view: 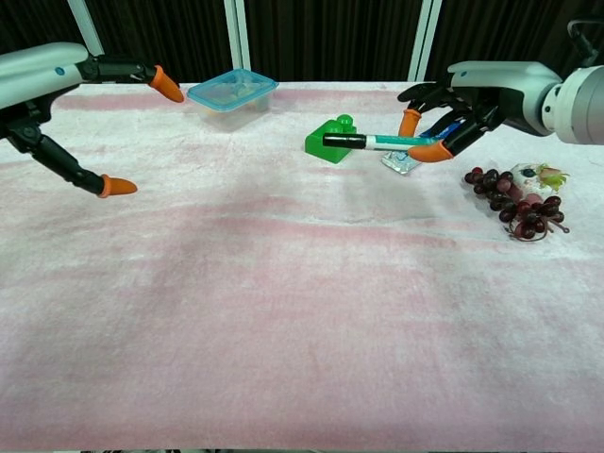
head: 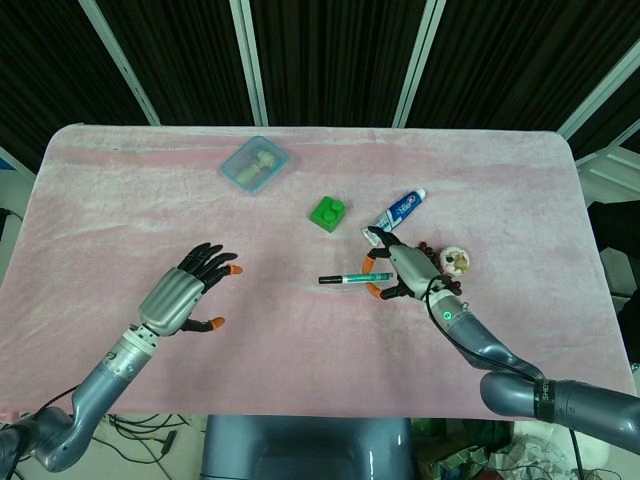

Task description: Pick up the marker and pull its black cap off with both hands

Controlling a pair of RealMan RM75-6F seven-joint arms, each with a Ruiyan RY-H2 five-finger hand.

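My right hand (head: 398, 268) (view: 472, 94) holds the marker (head: 352, 278) (view: 376, 142) by its green-and-white barrel, lifted above the pink cloth. The marker lies level, its black cap (head: 327, 280) (view: 343, 141) pointing toward my left side. The orange-tipped thumb and a finger pinch the barrel's rear end. My left hand (head: 182, 296) (view: 57, 94) hovers over the left part of the table with fingers spread and nothing in it, well apart from the cap.
A green toy brick (head: 326, 212) (view: 331, 139) and a toothpaste tube (head: 394, 216) (view: 404, 156) lie just behind the marker. Grapes (head: 440, 275) (view: 516, 200) sit to the right. A lidded blue box (head: 254, 164) (view: 232, 92) stands at the back.
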